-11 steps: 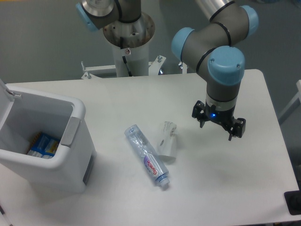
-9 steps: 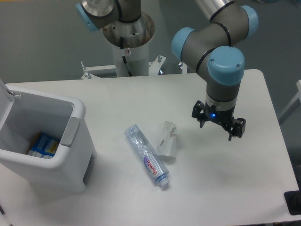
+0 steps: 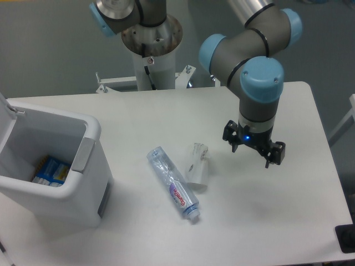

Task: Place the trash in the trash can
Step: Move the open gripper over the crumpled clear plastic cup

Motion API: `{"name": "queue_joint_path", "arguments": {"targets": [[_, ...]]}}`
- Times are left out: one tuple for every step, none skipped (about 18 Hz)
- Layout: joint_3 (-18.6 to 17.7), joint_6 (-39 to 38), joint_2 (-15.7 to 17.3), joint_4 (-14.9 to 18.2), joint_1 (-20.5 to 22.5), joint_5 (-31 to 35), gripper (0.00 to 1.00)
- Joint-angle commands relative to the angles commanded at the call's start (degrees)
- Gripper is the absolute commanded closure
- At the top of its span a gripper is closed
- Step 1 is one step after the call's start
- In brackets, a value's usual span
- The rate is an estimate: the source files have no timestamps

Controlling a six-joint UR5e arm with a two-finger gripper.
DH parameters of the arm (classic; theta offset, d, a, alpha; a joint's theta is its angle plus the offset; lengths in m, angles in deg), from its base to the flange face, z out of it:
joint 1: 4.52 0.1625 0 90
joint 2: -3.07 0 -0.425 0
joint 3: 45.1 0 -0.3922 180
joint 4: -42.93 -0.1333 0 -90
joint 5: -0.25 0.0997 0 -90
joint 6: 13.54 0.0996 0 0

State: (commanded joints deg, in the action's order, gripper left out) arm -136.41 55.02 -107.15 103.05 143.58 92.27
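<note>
Clear plastic water bottle (image 3: 174,183) with red-and-white label is lying on its side on the white table (image 3: 266,221), cap end pointing toward the near edge. The translucent white cup (image 3: 196,165) is lying just beside it, to its right, apparently touching. The gripper (image 3: 253,151) is hovering above the table to the right of the cup, fingers spread apart, holding nothing. The white trash can (image 3: 61,183) is sitting at the left with its lid up; a blue package (image 3: 51,170) is showing inside.
</note>
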Motion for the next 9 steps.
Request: {"name": "queue_joint_path", "arguments": {"targets": [[-0.8, 0.0, 0.7, 0.0, 0.1, 0.0, 0.0], [-1.7, 0.0, 0.9, -0.1, 0.2, -0.1, 0.0], [-2.3, 0.0, 1.0, -0.3, 0.4, -0.1, 0.0], [-2.8, -0.2, 1.1, -1.3, 0.5, -0.2, 0.0], [-3.3, -1.0, 1.1, -1.7, 0.4, -0.3, 0.0], [-3.9, -1.9, 1.6, -1.7, 0.2, -0.3, 0.0], [-4.5, -3.2, 1.8, -1.7, 0.0, -0.3, 0.0], [-5.4, -4.5, 2.9, -1.5, -0.2, -0.2, 0.0], [-6.8, -4.9, 3.9, -1.3, -0.2, -0.3, 0.0]]}}
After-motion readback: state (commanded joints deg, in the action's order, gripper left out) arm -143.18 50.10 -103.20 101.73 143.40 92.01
